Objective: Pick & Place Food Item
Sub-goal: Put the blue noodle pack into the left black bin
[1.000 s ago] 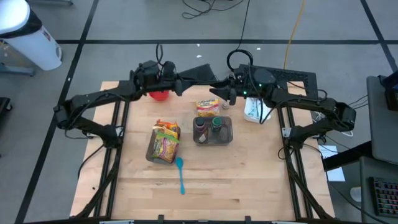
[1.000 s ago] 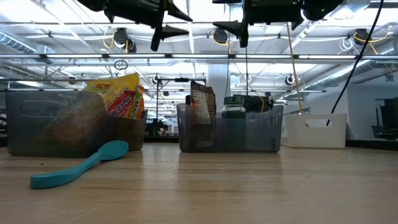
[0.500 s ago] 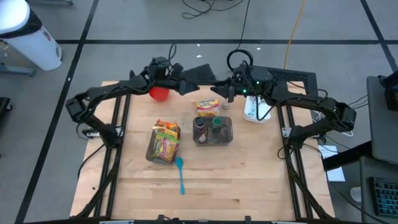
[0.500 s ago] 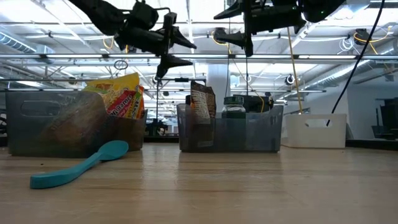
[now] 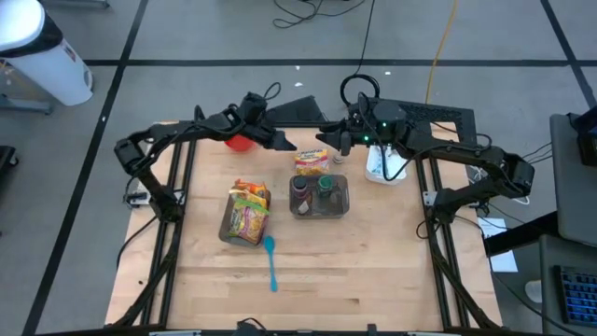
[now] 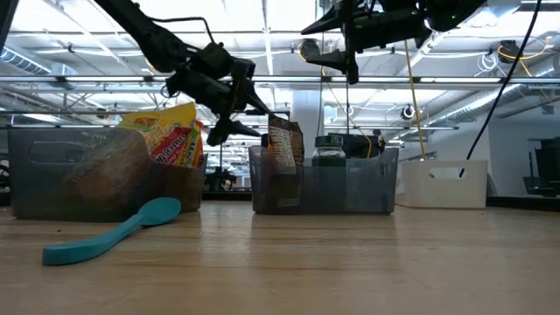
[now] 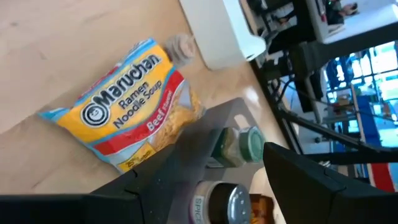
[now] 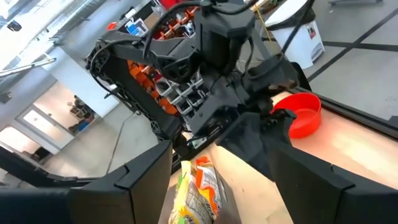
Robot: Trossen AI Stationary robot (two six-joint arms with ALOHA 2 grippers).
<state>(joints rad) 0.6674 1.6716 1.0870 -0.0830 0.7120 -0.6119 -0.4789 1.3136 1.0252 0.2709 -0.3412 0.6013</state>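
In the high view, the left gripper (image 5: 285, 143) is seen above the far part of the wooden table (image 5: 373, 261), just beside the ramen packet (image 5: 312, 161), its fingers spread and holding nothing. The right gripper (image 5: 326, 137) hangs near the packet's far edge, also released. The packet lies flat just beyond a clear bin (image 5: 320, 197) of spice jars. A red bowl (image 5: 240, 142) sits under the left arm, a second bin of snack bags (image 5: 245, 213) stands left of centre, a teal spoon (image 5: 270, 260) lies nearer the front, and a white container (image 5: 380, 165) stands to the right.

In the low view, the packet is hidden behind the jar bin (image 6: 324, 179); what is shown instead is height: the left gripper (image 6: 238, 118) is lowered to the bin's rim level, while the right gripper (image 6: 327, 39) is held well above.

In the left wrist view, the packet's label (image 7: 124, 106), "Maruchan Ramen Noodle Soup Beef", is readable beyond the spread fingers (image 7: 186, 168).

In the right wrist view, the left arm, bowl (image 8: 298, 115) and snack bags (image 8: 199, 183) are shown.

Beyond the table, a grey floor with cables and a workshop hall with overhead lights are seen.
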